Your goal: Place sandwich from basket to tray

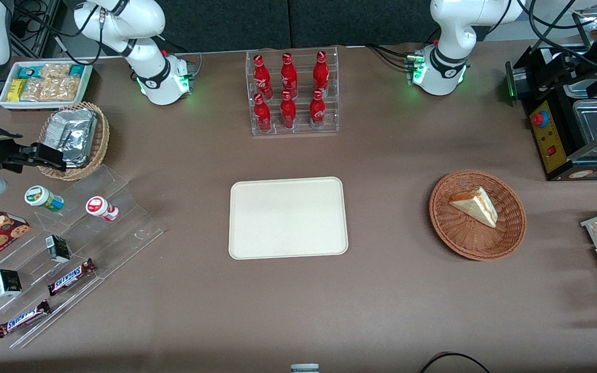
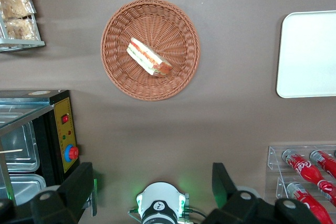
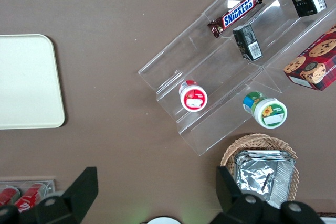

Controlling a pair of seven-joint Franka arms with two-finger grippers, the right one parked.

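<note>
Fingers (image 2: 79, 184) of the gripper (image 2: 152, 192) stand wide apart, high above the table. Sandwich (image 1: 475, 205) lies in the basket (image 1: 506, 235), well apart from the tray (image 1: 288, 248). It looks light and squashy; I'd pinch its flat bread faces gently.

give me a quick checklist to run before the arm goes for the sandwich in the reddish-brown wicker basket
1. Triangular cream-bread sandwich lies in the round reddish-brown wicker basket, nothing on top of it: ok.
2. Left gripper is high above the table, not yet down by the basket; fingers spread wide with nothing between them: ok.
3. Flat cream rectangular tray has a bare surface for the drop: ok.
4. Brown table between basket and tray shows nothing in the way: ok.
5. Black machine with the yellow panel stands close to the basket, farther from the front camera: watch the clearance, cannot tell.
</note>
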